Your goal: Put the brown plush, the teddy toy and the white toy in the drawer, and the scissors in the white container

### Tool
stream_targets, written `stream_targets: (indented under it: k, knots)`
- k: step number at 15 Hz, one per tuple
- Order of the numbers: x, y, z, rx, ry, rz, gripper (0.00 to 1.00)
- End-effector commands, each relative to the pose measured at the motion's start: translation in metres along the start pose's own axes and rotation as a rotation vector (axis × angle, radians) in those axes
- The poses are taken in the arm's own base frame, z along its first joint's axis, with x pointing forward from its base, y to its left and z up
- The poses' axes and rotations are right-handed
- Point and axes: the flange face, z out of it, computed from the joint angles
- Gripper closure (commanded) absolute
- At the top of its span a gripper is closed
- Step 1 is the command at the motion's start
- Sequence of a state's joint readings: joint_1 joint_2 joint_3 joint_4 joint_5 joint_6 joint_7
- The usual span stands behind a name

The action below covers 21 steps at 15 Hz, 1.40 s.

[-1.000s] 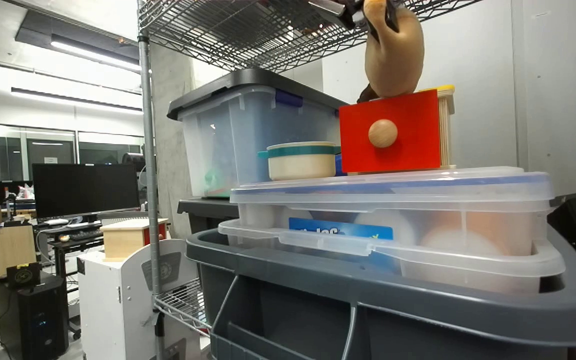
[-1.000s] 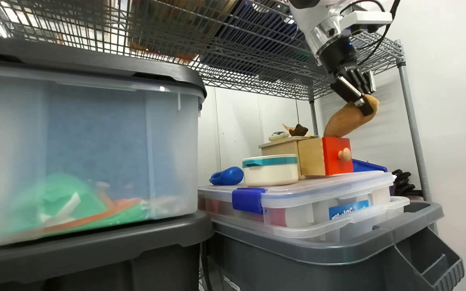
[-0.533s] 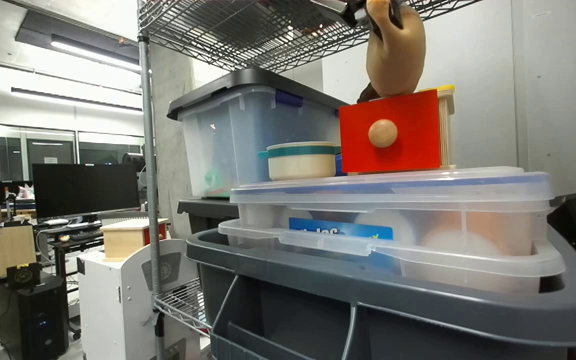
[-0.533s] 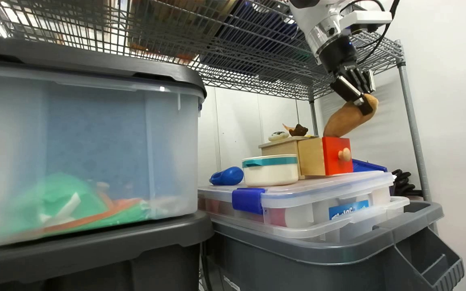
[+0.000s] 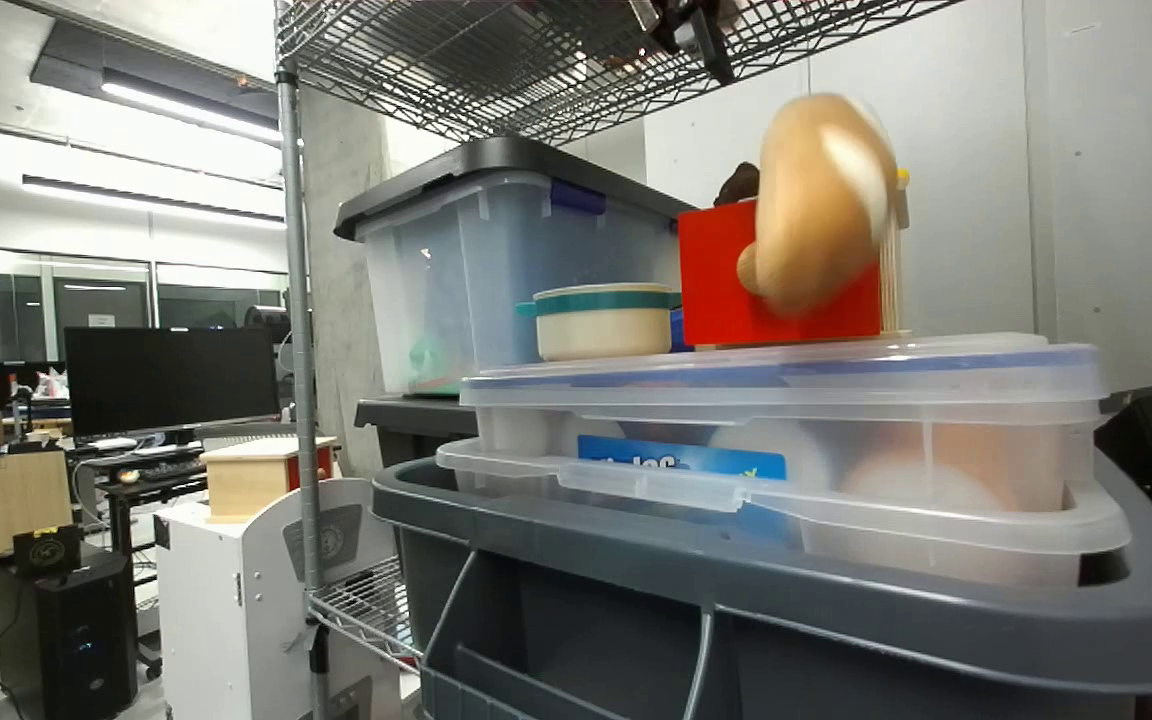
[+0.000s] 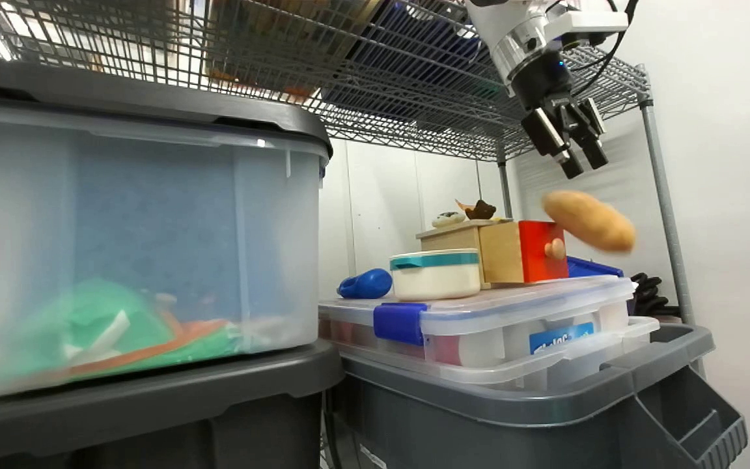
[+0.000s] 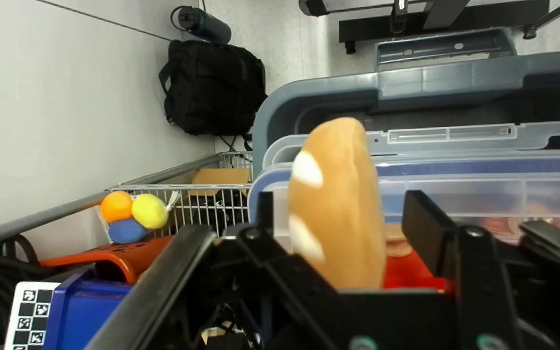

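Of the whole task, the stowing of toys is judged to be in hand. The red drawer (image 6: pixel 531 254) is seen pulled out, and the likely brown plush (image 6: pixel 590 221) is caught blurred in mid-air before its face. The pincer (image 6: pixel 583 163) is spread above it, fingers apart, nothing held. The plush seems likely to be missed by the drawer. For the next move it needs to be located, gripped, and lowered behind the red face before being let go.

Largest is the grey tub (image 6: pixel 479 443), moulded in smooth plastic; above its rim is seen a clear plastic tub (image 6: pixel 518 317), flat and translucent. Next are seen a wooden cabinet (image 6: pixel 446 241), box-shaped and pale, and the likely white container (image 6: pixel 435 280), squat, round and ringed with a teal band. The plush is rounded like a loaf, its tan fabric broken by white patches, and is expected to give and roll. On the cabinet are laid what may be the white toy (image 6: pixel 448 219), low and dark-marked, and the teddy toy (image 6: pixel 480 210), lumpy and dark brown. Smallest is the knob (image 6: pixel 555 249), rounded in pale wood. No scissors are made out.
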<state>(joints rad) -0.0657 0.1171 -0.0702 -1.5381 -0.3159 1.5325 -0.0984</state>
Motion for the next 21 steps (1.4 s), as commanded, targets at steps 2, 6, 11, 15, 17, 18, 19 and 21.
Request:
stream_targets:
  k: [2,6,11,15,17,18,19,21]
  knots:
    - [0.004,0.002,-0.013,-0.028,0.012,0.009,0.0]
    - [0.003,0.005,-0.018,-0.031,0.022,0.014,0.0]
    - [0.0,0.008,-0.023,-0.037,0.034,0.02,0.0]
    - [-0.003,0.008,-0.028,-0.033,0.062,0.021,0.0]
    - [-0.003,0.008,-0.03,-0.026,0.082,0.026,0.0]
    - [-0.003,0.008,-0.031,-0.025,0.099,0.028,0.0]
    - [-0.002,0.008,-0.033,-0.024,0.115,0.029,0.0]
    - [-0.001,0.008,-0.036,-0.024,0.143,0.03,0.0]
